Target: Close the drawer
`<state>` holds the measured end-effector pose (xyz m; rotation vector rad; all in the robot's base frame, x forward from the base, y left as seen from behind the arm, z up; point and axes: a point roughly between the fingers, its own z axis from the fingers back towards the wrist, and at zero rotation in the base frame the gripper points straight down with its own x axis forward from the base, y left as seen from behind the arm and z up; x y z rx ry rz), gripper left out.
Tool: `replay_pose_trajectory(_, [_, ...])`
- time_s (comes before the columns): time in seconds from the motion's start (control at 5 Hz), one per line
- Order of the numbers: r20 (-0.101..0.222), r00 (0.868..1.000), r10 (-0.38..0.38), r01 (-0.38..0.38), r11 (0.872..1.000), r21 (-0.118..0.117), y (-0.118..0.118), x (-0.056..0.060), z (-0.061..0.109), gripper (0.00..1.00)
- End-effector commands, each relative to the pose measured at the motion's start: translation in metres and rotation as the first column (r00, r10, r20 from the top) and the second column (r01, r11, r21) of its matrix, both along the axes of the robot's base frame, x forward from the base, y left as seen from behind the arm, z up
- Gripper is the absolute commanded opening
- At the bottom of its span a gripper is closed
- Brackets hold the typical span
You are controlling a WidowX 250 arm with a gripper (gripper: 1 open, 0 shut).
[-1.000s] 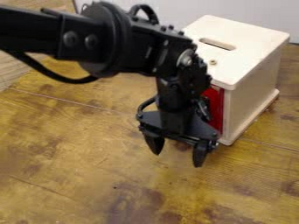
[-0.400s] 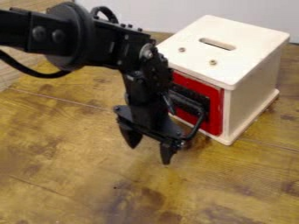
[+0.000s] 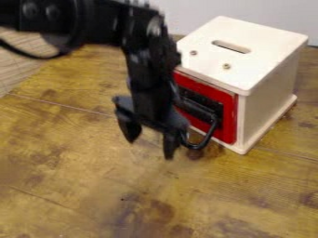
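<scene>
The red drawer (image 3: 203, 102) sits in the cream-white cabinet (image 3: 248, 65), its red front panel nearly flush with the cabinet face and its black loop handle (image 3: 214, 128) sticking out toward the lower left. My black gripper (image 3: 148, 141) hangs just left of the handle, fingers pointing down at the table, spread apart with nothing between them. The right fingertip (image 3: 170, 151) is close beside the handle; the motion blur hides whether they touch. The arm covers the drawer's left end.
The worn wooden tabletop (image 3: 74, 186) stretches in front and to the left. The cabinet has a slot (image 3: 231, 46) in its top. A paler strip of surface shows at the far left edge.
The arm and gripper have shifted left, away from in front of the drawer, over the last second. The handle and red drawer front are now more exposed.
</scene>
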<state>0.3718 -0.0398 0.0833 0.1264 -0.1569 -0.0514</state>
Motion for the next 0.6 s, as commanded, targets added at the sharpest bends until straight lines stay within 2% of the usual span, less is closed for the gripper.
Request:
replay_pose_trajectory(0.0, [0.099,0.987,0.127,-0.129,0.992,0.004,0.026,0.008,0.064,1.0])
replay_pose_trajectory(0.2, [0.1,0.968,0.229,-0.23,0.973,-0.004,0.045,0.004,0.089,1.0])
replay_pose_trajectory(0.4, [0.111,0.949,0.294,-0.293,0.956,-0.028,0.037,-0.002,0.101,1.0])
